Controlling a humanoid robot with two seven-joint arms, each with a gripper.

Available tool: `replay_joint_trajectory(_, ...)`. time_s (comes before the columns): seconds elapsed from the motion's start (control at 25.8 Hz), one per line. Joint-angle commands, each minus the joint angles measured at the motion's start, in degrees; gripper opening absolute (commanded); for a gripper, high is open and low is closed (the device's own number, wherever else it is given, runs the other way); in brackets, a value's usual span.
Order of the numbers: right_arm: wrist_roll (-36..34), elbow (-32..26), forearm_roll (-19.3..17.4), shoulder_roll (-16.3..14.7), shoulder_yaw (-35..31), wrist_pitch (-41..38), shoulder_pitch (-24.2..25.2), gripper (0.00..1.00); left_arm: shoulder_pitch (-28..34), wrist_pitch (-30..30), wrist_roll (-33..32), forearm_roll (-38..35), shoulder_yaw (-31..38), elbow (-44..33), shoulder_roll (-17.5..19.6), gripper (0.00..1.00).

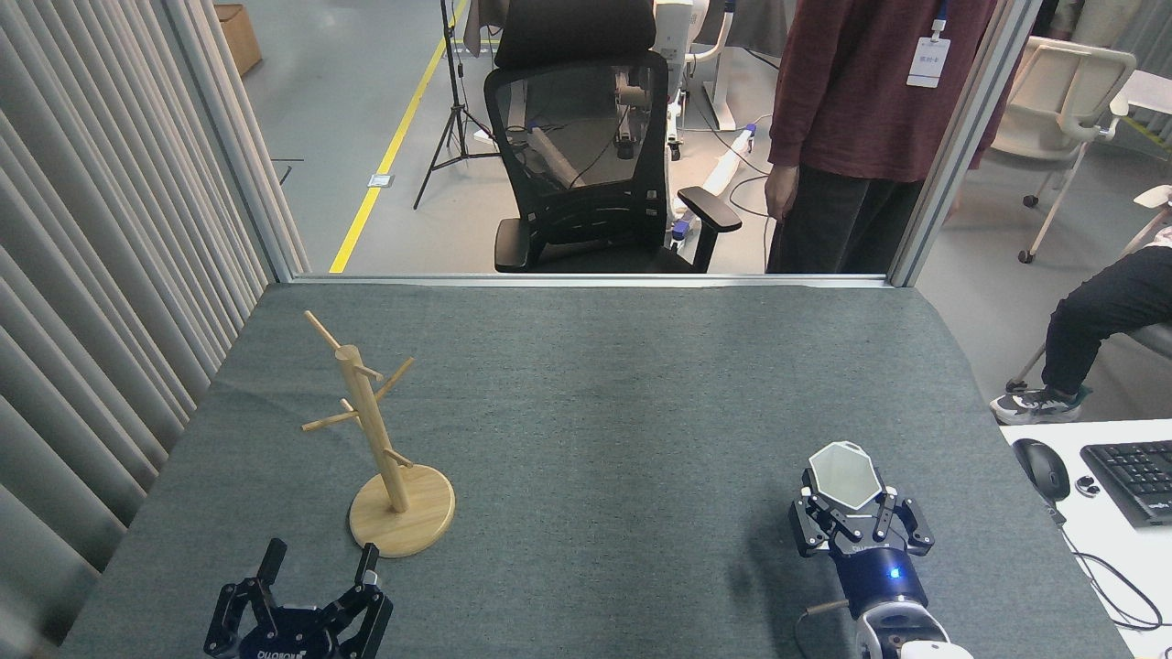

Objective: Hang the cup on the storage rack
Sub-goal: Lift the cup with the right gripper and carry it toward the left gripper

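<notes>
White and six-sided, the cup sits clamped in the right gripper near the worktop's front right corner, its mouth turned up toward the head view and its body hidden behind the rim. Well apart to the left, the rack stands upright on its round base with every peg bare. Just in front of that base, the left gripper hovers with fingers spread, grasping nothing.

Open table lies between storage rack and right pincer.
</notes>
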Motion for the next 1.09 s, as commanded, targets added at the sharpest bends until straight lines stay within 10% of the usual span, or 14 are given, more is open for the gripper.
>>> replay_joint_trajectory(0.0,-0.22,-6.73,-0.42,0.24,0.0,-0.09,1.27,0.67,-1.14,0.05,0.14,-0.51,-0.11,-0.06,0.05,1.0)
replay_joint_trajectory(0.16,0.31,-17.2,0.46,4.45,0.7,0.97,4.52,0.67,-2.11,-0.13,-0.03,-9.92,-4.15,2.05,0.05,1.0)
replay_joint_trajectory(0.47,0.49,-32.84,16.98,18.25,11.43,4.22,14.81,0.67,-4.04,0.31,-0.47,-20.73,-15.49,6.62,-0.66,1.0)
replay_joint_trajectory(1.05,-0.04,-34.25,20.76,20.36,23.47,7.56,18.58,0.67,-5.19,0.14,-0.65,-20.73,-17.69,6.36,-0.75,1.0)
